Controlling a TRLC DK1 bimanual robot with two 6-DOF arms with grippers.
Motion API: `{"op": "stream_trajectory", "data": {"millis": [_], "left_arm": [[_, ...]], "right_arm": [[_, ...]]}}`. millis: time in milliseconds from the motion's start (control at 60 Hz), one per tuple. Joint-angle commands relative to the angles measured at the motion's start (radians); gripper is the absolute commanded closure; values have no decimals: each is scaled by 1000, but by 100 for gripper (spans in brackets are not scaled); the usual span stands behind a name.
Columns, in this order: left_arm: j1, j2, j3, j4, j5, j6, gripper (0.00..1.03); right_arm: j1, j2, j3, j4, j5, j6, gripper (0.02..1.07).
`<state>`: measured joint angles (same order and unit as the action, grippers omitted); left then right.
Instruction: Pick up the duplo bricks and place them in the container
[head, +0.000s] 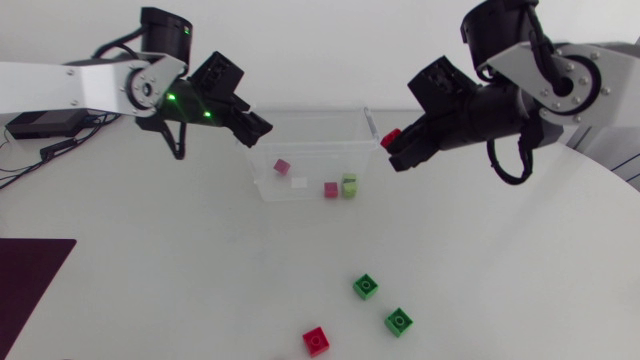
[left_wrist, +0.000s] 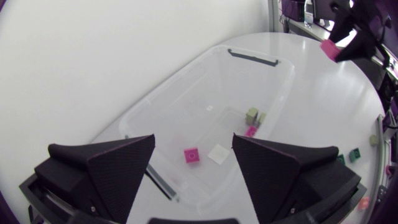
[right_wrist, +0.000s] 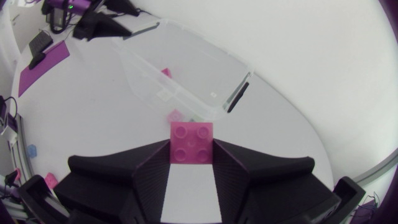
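At the upper right of the head view, the right arm (head: 560, 75) comes in with the right jaws clamped on the held brick (head: 392, 137). The brick hangs in the air just outside the right end of the clear container (head: 310, 116). At the upper left, the left arm (head: 90, 85) has the left jaws over the container's left rear corner. Low in the frame on the bench (head: 500, 260) lie a green brick (head: 366, 287), a second green brick (head: 399, 321) and a red brick (head: 317, 340). In the left wrist view the left jaws stand wide apart with nothing between them. Beneath and ahead of them, on the container's floor, lie a pink brick (left_wrist: 191, 155) and a white piece (left_wrist: 218, 154). In the right wrist view the held brick (right_wrist: 191, 143) is square and pink with four round studs facing up. It sits level, pinched on two opposite sides, and the container (right_wrist: 205, 74) lies ahead of the jaws, apart from them. The step in hand looks like the carry to the drop. It should go best if the brick travels past the near rim until it is over open floor, comes down low, and only then is released. Hard, smooth plastic is likely to bounce if it falls from a height. The path should also keep away from the left jaws at the far corner.
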<state>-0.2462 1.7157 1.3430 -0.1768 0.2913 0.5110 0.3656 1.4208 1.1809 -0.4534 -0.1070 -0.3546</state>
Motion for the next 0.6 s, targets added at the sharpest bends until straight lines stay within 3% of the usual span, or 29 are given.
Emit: {"op": "stream_trajectory", "data": {"millis": [0, 233, 450, 583], "left_arm": [[13, -130, -47, -107, 31, 81, 10], [31, -403, -297, -329, 82, 336, 10], [64, -562, -542, -397, 131, 535, 10], [59, -673, -679, -490, 155, 676, 10]], "right_arm": [[7, 69, 71, -14, 3, 26, 76], [30, 213, 230, 13, 0, 36, 76], [50, 348, 362, 27, 4, 40, 76], [49, 434, 427, 53, 9, 39, 75]]}}
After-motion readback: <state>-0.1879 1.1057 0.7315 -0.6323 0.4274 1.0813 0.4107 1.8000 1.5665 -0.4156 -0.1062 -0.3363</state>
